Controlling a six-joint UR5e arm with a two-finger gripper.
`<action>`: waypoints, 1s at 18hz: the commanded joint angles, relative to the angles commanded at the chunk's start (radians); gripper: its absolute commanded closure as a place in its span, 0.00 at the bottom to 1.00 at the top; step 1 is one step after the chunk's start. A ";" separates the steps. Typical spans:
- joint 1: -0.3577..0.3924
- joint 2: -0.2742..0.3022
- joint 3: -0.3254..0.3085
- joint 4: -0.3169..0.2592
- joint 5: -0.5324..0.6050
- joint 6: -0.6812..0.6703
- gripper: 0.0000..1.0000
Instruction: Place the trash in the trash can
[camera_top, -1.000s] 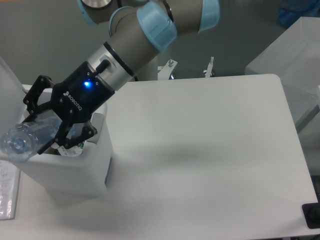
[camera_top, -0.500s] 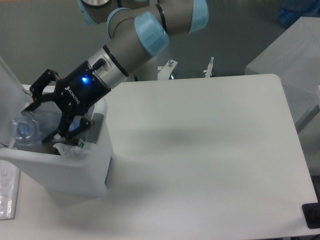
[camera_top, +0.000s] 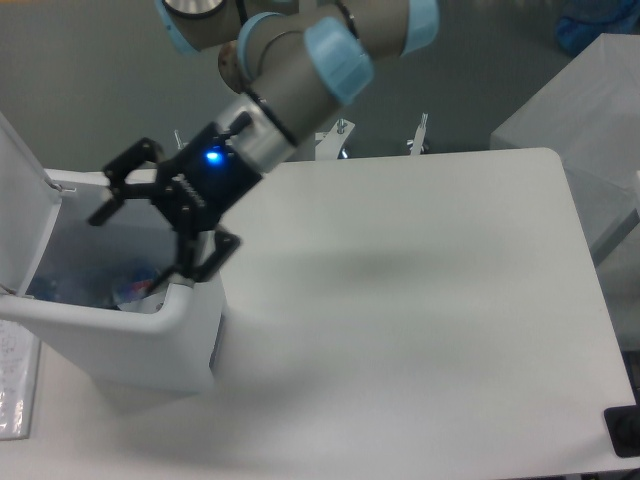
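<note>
The trash can (camera_top: 160, 345) is a white boxy bin at the table's left edge, with its lid (camera_top: 22, 205) flipped up. Inside it lies the clear bluish bottle (camera_top: 78, 272), faint against the bin's wall. Beside the bottle there is a bit of crinkled wrapper (camera_top: 137, 293) with a printed patch. My gripper (camera_top: 150, 242) hangs over the bin's right half, tilted down to the left. It is open, its black fingers (camera_top: 205, 262) spread wide with nothing between them.
A clear sheet (camera_top: 14, 392) lies left of the bin at the table's front corner. Metal clamps (camera_top: 420, 134) stand at the table's back edge. A grey box (camera_top: 585, 95) stands off the table's right side, and a black object (camera_top: 624, 432) sits at the lower right.
The gripper let go of the bottle, which dropped from between the fingers into the bin. The gripper then rose and shifted right, its fingers spread wider.
</note>
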 joint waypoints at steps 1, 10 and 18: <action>0.028 -0.008 0.018 -0.002 0.032 0.000 0.00; 0.074 -0.213 0.199 -0.011 0.567 0.000 0.00; 0.069 -0.311 0.290 -0.147 0.907 0.231 0.00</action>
